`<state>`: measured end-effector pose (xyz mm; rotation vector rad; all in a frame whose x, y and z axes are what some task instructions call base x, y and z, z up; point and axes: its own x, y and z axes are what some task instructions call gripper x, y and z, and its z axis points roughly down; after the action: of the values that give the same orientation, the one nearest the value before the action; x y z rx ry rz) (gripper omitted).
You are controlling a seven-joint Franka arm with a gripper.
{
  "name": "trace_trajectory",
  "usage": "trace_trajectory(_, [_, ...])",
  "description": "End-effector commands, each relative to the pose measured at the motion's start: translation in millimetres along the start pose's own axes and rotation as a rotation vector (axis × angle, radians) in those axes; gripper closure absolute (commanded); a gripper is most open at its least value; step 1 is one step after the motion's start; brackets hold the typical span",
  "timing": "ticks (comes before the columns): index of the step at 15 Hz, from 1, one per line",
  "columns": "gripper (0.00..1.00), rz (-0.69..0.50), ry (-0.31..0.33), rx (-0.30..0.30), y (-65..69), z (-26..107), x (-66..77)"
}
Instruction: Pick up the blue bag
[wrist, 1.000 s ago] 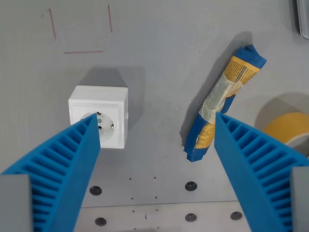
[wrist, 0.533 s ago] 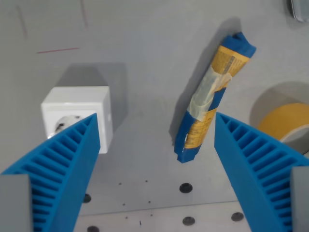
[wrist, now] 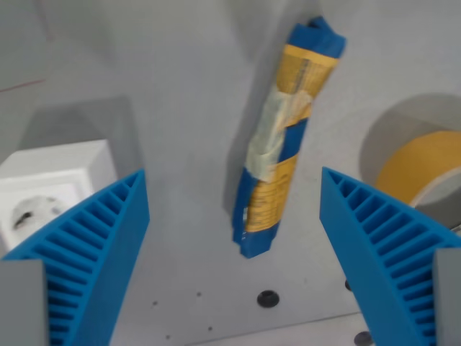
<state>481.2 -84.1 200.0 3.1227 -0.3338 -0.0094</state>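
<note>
Presently on view, wrist camera, one moment.

Hand (wrist: 234,209): two blue ribbed fingers (wrist: 97,252), spread wide, one at each lower corner of the view. Nothing held between them; both fingers clear of every item listed below.

Blue bag (wrist: 281,137): rolled or folded into a long, narrow bundle, blue with yellow printed panels and a band of pale tape around its middle. Lies flat on the desk (wrist: 180,86), running from the upper centre down towards the lower centre, tilted slightly so the top end leans to the wrist view's right. It sits in the gap between the two fingers, closer to the middle than to either one, touching neither. Its lower end stops just above a dark round hole (wrist: 268,298) in the desk surface.

White socket box (wrist: 54,191): at the wrist view's left, partly hidden behind the left-hand finger; one face shows a round recessed outlet. Well apart from the bag.

Roll of tape (wrist: 421,169): yellowish, with a grey inner ring, at the wrist view's right edge, partly cut off by the frame and by the right-hand finger. Near the bag but not touching it.

Desk: pale grey, matte, with a few small dark specks near the bottom edge.
</note>
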Motion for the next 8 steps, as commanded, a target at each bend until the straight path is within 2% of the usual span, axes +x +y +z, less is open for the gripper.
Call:
trace_trajectory(1, [0.00, 0.201, 0.127, 0.055, 14.0, 18.5, -4.4])
trace_trajectory(5, [0.00, 0.210, 0.122, 0.048, 25.0, 34.2, -5.7])
trace_trajectory(8, [0.00, 0.194, 0.131, 0.046, 28.7, 37.9, -9.9])
